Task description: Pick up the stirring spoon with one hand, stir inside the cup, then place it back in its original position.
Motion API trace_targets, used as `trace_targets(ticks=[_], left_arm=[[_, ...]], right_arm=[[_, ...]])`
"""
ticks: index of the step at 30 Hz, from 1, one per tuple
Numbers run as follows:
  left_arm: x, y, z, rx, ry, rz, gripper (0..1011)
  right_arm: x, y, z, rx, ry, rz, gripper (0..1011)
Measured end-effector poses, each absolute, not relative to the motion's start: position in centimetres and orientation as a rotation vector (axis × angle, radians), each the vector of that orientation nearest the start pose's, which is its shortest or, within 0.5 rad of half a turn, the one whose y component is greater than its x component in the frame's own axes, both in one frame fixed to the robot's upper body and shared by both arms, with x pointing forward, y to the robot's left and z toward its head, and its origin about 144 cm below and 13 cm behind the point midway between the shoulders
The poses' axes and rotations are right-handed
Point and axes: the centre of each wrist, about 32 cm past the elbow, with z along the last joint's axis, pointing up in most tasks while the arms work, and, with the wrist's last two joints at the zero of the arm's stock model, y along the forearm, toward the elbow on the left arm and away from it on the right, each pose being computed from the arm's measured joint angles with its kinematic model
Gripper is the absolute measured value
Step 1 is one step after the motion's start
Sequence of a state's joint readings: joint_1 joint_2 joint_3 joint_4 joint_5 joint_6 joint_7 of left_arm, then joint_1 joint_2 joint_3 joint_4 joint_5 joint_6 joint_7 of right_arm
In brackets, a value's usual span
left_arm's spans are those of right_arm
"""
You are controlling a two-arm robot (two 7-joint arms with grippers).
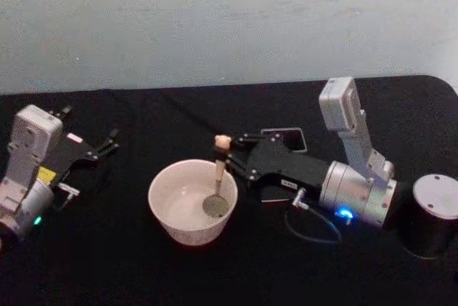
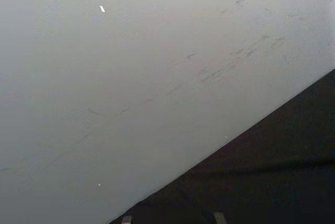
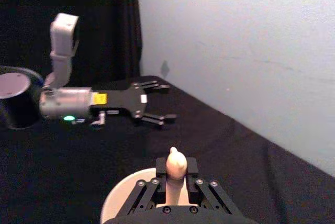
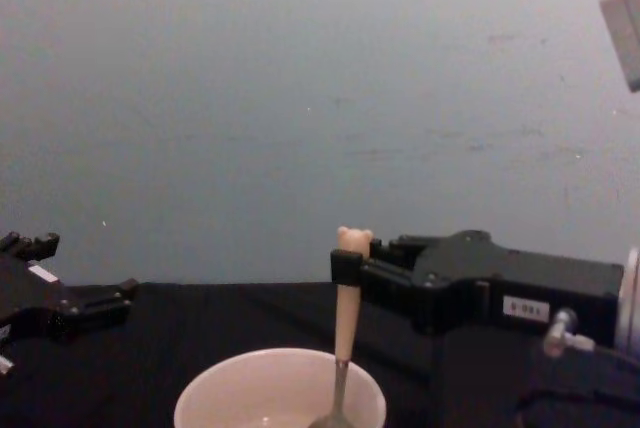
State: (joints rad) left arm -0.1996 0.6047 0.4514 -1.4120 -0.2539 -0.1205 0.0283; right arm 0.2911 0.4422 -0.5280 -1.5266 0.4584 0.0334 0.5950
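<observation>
While the right gripper (image 1: 229, 156) clamps the spoon (image 1: 218, 170), its bowl sits in the cup (image 1: 156, 199); the left gripper (image 3: 166, 102) rests well aside, fingers spread.

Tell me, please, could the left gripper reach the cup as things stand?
Probably yes: the left gripper sits open left of the cup, bare table between; the right gripper holds the stirring spoon opposite.

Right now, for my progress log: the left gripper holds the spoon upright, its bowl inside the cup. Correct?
No, the arm is wrong: the right gripper holds the spoon upright, its bowl inside the cup, as the head view shows. The left gripper rests open, off to the left.
</observation>
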Motion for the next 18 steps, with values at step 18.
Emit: trace_targets(ticks=[18], left_arm=[[48.9, 31.0, 114.0, 0.305, -0.285, 1.248, 1001]], right_arm=[[50.5, -17.4, 117.4, -0.065, -0.002, -0.462, 214]])
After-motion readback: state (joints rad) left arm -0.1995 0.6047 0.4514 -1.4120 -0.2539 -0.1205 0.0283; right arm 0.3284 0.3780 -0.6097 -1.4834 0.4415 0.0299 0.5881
